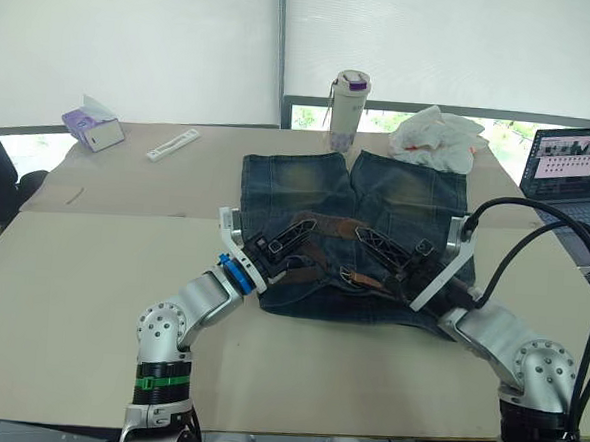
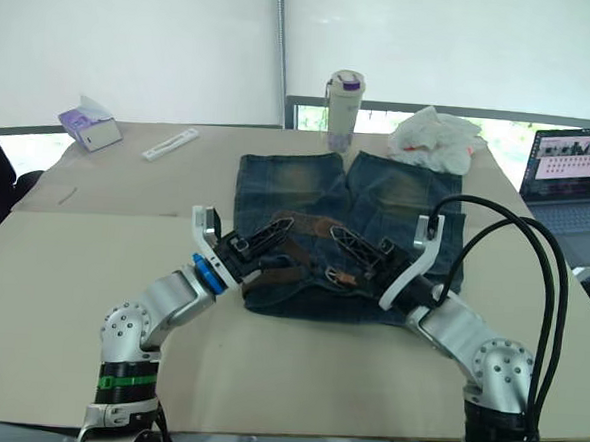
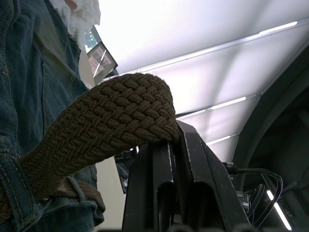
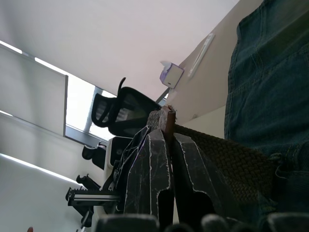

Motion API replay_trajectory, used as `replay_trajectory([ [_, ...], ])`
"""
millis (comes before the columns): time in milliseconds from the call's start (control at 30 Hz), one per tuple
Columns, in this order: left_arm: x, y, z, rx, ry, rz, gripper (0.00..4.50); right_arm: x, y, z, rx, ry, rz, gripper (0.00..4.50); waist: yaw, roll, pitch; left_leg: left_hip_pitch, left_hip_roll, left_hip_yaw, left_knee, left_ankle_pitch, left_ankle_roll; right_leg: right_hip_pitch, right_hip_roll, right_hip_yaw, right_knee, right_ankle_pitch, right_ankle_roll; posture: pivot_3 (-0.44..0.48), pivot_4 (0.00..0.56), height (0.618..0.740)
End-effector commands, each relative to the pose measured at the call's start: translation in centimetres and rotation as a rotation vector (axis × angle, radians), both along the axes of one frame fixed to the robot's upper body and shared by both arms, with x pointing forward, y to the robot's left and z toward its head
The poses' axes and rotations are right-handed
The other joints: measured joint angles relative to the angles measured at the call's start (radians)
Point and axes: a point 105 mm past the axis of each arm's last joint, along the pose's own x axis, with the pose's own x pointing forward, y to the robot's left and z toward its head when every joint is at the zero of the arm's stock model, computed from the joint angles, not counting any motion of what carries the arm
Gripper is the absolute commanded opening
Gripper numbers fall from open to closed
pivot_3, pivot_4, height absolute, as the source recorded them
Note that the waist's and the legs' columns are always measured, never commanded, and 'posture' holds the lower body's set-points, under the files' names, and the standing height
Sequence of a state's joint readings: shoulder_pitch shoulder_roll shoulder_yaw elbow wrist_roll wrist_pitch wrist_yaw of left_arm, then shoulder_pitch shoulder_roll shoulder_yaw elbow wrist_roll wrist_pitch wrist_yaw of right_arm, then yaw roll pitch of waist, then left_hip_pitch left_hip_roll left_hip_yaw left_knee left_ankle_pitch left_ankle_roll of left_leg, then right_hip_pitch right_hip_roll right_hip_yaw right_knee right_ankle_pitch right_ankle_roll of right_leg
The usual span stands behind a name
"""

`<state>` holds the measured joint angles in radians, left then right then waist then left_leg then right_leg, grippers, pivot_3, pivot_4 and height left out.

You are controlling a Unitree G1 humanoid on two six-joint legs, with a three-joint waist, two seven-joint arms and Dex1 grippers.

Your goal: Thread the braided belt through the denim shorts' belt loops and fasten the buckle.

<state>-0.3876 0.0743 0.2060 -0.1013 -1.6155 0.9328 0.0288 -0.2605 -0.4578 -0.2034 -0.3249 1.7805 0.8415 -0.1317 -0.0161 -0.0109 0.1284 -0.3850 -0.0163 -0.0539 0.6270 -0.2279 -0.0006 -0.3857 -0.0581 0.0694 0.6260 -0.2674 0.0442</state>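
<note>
Both tools clamp the dark brown braided belt (image 3: 106, 121) on blue denim shorts (image 1: 396, 202): left tool (image 3: 169, 140), right tool (image 4: 169, 126); head views add the silver buckle (image 2: 340, 276).

Tan table (image 1: 92, 269), white blinds (image 1: 136, 41) (window strip below), open laptop (image 1: 571, 168) right

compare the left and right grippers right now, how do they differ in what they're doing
The left gripper pinches a folded bend of the braided belt, the weave bulging over its fingers. The right gripper clamps the leather-tipped end of the belt, away from the belt loop. Both are shut on the belt, over the waistband of the denim shorts, one at each side.
</note>
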Motion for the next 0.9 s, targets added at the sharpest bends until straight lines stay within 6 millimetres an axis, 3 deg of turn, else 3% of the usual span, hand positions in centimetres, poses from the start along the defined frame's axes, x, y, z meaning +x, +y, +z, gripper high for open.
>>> replay_trajectory([
  [33,-0.5,0.4,0.8,0.001,-0.060,-0.020,0.00,-0.3,-0.3,0.9,-0.061,-0.088,-0.010,0.78,-0.001,0.000,0.000,0.000,0.000,0.000,0.000,0.000,0.000,0.000,0.000,0.000,0.000,0.000,0.000,0.000,0.150,0.740],
  [167,0.8,1.6,0.2,0.036,-0.033,0.042,0.00,-1.1,-0.7,0.6,-0.264,-0.217,0.016,2.19,0.002,0.000,0.000,0.000,0.000,0.001,0.000,0.000,0.000,0.000,0.000,0.000,0.000,0.000,0.000,0.000,0.150,0.740],
  [300,1.6,2.8,-1.4,0.148,-0.013,0.084,0.00,-0.8,-2.5,-3.4,-0.889,-0.417,0.029,3.47,0.003,-0.001,0.000,0.001,-0.001,0.001,0.000,0.000,0.000,0.000,0.000,-0.001,-0.002,-0.005,0.008,0.000,0.150,0.740],
  [467,2.2,3.3,-3.1,0.252,0.005,0.125,0.00,0.1,-3.3,-5.0,-1.193,-0.551,0.073,3.47,0.000,-0.002,0.000,0.002,-0.001,0.001,-0.001,0.000,-0.001,0.000,0.000,0.000,-0.001,-0.005,0.009,0.000,0.150,0.740],
  [633,2.3,3.1,-3.2,0.254,-0.007,0.127,0.00,1.8,-3.4,-5.3,-1.316,-0.611,0.007,3.47,0.004,-0.003,0.001,0.001,-0.001,-0.001,0.000,0.000,-0.001,0.000,-0.001,0.000,-0.001,-0.001,0.002,0.000,0.150,0.740],
  [900,2.2,3.2,-3.4,0.257,-0.009,0.133,0.00,2.4,-2.0,-5.0,-1.410,-0.741,0.024,3.47,0.005,-0.003,0.001,0.002,-0.002,-0.004,0.000,0.000,-0.001,0.000,-0.002,0.000,-0.001,0.000,0.001,0.000,0.150,0.740],
])
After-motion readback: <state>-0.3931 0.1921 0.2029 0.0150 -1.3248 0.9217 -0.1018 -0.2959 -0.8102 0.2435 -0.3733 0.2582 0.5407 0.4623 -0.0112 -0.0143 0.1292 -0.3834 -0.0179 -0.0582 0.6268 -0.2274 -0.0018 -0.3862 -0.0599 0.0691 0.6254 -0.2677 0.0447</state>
